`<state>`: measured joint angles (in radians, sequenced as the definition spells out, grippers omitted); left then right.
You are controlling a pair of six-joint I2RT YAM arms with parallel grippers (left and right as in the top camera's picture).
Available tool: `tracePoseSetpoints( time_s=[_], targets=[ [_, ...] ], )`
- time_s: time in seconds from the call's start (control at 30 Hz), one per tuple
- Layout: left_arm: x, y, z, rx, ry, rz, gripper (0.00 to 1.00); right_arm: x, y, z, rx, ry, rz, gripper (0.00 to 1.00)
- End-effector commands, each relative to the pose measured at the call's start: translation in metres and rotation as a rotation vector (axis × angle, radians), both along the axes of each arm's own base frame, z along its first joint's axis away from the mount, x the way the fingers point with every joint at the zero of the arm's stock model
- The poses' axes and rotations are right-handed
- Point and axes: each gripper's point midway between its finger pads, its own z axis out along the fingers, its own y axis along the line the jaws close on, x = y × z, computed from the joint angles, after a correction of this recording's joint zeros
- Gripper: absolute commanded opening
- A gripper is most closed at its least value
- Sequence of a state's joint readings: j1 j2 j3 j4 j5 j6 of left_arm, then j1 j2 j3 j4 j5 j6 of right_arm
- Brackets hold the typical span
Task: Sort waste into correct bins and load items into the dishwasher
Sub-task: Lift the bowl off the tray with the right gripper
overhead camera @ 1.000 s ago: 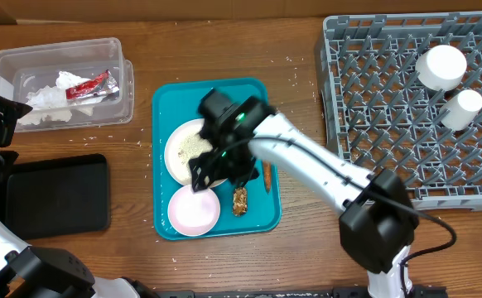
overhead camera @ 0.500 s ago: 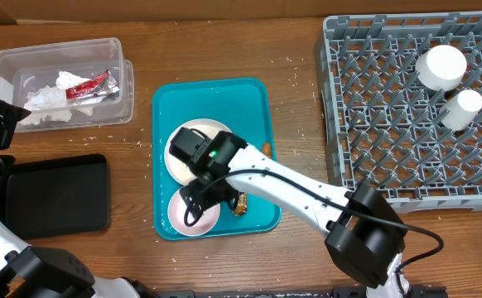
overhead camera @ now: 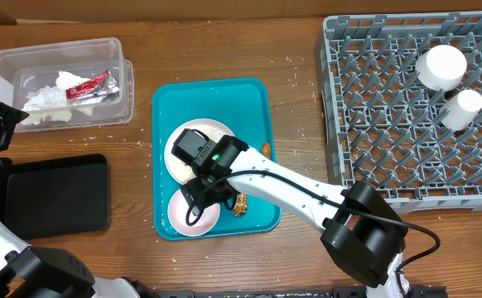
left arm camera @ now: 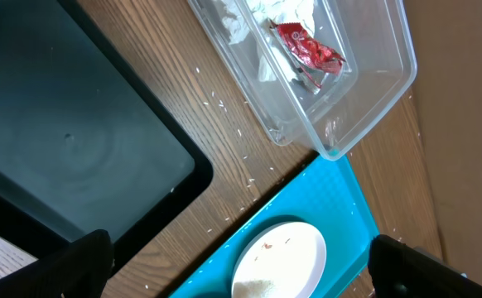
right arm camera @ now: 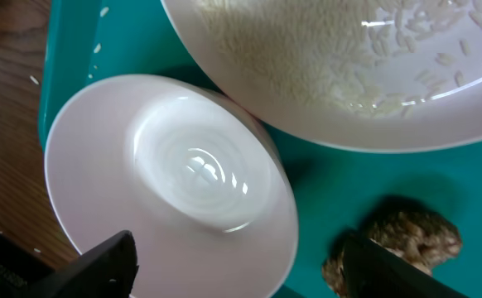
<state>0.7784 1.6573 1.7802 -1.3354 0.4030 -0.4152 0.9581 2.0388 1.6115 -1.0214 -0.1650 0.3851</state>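
Right tool [right arm camera: 245, 265] hangs low over the small plate [right arm camera: 191, 174], jaws wide, nothing held: one finger by the plate's near rim, the other out toward the chunk [right arm camera: 398, 236]. Step in hand, as judged: grasp the small plate for the rack. You should get the rim between the jaws, one finger outside and one in the well, before closing. Keep off the chunk, and mind the rice plate [right arm camera: 349, 58], whose edge appears to overlap the small plate, so draw away from it and lift level. Both plates lie on the teal tray [overhead camera: 224, 95]. The rack [overhead camera: 390, 108] stands to its right. Far left, the left tool [left arm camera: 253, 265] is fully open and empty, near the black tray [left arm camera: 59, 149].
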Motion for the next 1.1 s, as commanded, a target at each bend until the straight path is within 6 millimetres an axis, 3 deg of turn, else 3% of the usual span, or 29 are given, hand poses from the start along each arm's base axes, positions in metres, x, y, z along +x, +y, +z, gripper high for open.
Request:
tracePoseSetpoints(
  time_s=[0.0, 0.23, 0.33, 0.57, 0.7, 0.87, 0.97, 1.07],
  targets=[
    [0.001, 0.002, -0.003, 0.019, 0.014, -0.016, 1.00, -0.007, -0.003, -0.002, 0.007, 0.007, 0.000, 0.77],
    [0.001, 0.002, -0.004, 0.017, 0.016, -0.016, 1.00, -0.010, -0.007, -0.012, -0.013, 0.022, -0.004, 0.71],
    [0.001, 0.002, -0.004, 0.018, 0.015, -0.017, 1.00, -0.010, -0.007, -0.013, -0.016, 0.029, -0.026, 0.61],
    [0.001, 0.002, -0.003, 0.019, 0.015, -0.017, 1.00, -0.013, -0.011, -0.009, -0.033, 0.044, -0.025, 0.60],
    [0.001, 0.002, -0.003, 0.018, 0.015, -0.017, 1.00, -0.007, -0.008, 0.009, -0.033, 0.029, -0.031, 0.60],
    [0.001, 0.002, -0.004, 0.018, 0.015, -0.016, 1.00, 0.011, -0.005, 0.047, -0.038, -0.055, -0.045, 0.63],
    [0.001, 0.002, -0.003, 0.019, 0.014, -0.016, 1.00, 0.009, 0.016, 0.072, 0.062, -0.035, -0.024, 0.68],
    [0.001, 0.002, -0.003, 0.020, 0.014, -0.017, 1.00, -0.002, 0.037, 0.082, 0.154, -0.017, 0.043, 0.68]
  ],
)
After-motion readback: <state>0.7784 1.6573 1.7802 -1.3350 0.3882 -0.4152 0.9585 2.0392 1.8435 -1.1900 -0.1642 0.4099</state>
